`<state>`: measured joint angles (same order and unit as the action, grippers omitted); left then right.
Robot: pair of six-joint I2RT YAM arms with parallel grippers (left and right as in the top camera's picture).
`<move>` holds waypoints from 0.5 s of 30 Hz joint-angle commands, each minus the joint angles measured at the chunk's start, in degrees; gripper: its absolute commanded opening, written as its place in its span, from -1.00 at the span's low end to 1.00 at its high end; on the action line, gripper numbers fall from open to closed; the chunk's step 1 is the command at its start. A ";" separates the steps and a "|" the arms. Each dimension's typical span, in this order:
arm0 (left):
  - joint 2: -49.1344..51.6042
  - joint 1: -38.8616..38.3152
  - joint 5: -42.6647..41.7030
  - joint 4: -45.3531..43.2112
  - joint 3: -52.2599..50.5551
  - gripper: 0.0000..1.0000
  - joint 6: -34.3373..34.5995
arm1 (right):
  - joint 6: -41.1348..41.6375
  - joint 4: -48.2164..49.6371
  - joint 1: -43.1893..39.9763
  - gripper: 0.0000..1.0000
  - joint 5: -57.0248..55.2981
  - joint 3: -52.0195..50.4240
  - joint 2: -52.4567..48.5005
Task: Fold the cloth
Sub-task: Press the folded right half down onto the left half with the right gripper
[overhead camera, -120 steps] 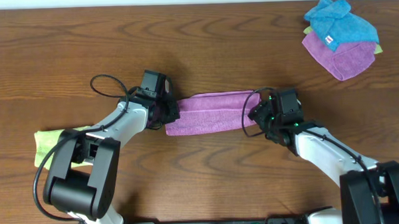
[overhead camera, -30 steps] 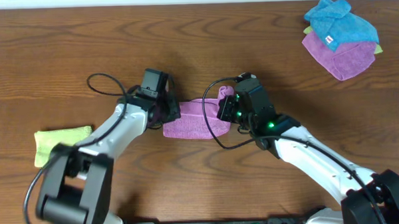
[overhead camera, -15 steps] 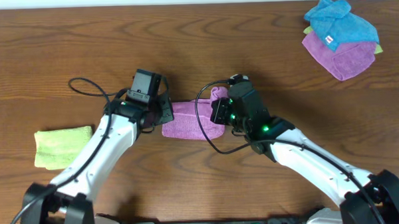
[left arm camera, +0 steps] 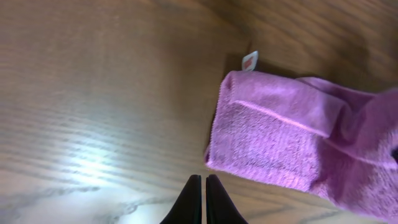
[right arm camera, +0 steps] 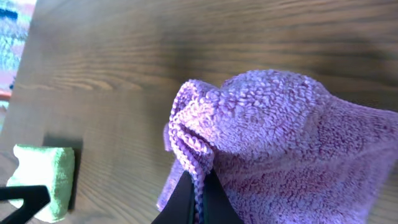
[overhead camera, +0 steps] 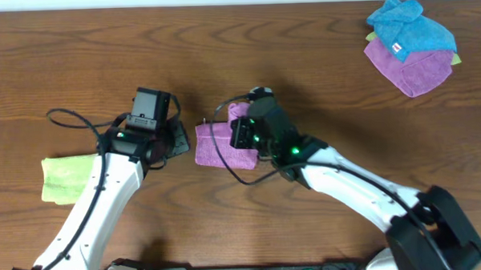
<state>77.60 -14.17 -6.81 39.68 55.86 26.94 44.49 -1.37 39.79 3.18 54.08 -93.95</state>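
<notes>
The purple cloth point(overhead camera: 217, 145) lies doubled over on the wooden table, a white tag point(left arm camera: 249, 61) at its far corner. My right gripper point(overhead camera: 234, 135) is shut on a bunched edge of the cloth point(right arm camera: 261, 124), and the right wrist view shows the folds pinched between its fingers point(right arm camera: 198, 190). That held end hangs over the cloth's left half. My left gripper point(overhead camera: 181, 142) stands just left of the cloth point(left arm camera: 280, 143), shut and empty. Its tips point(left arm camera: 203, 186) sit a short way off the cloth's near-left corner, above bare wood.
A folded green cloth point(overhead camera: 69, 177) lies at the left, beside the left arm, and also shows in the right wrist view as the green cloth point(right arm camera: 40, 180). A pile of blue and purple cloths point(overhead camera: 410, 45) sits at the far right corner.
The right gripper has carried the cloth's right end leftward over its left half, so the cloth looks shorter. The left gripper has drawn back to the left, off the cloth.
</notes>
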 commanded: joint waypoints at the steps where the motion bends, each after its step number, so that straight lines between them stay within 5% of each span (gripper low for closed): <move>1: -2.03 1.36 1.07 1.40 0.31 -0.89 -1.22 | -0.48 -1.46 1.42 -0.98 -0.33 4.28 -2.97; 15: -7.37 6.23 0.76 5.33 0.31 -0.88 -1.29 | -0.85 -1.92 6.14 -0.98 0.04 7.02 -9.92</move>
<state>71.13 -8.73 -6.83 44.49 55.86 26.74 44.47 -3.44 44.80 3.18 60.07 -102.74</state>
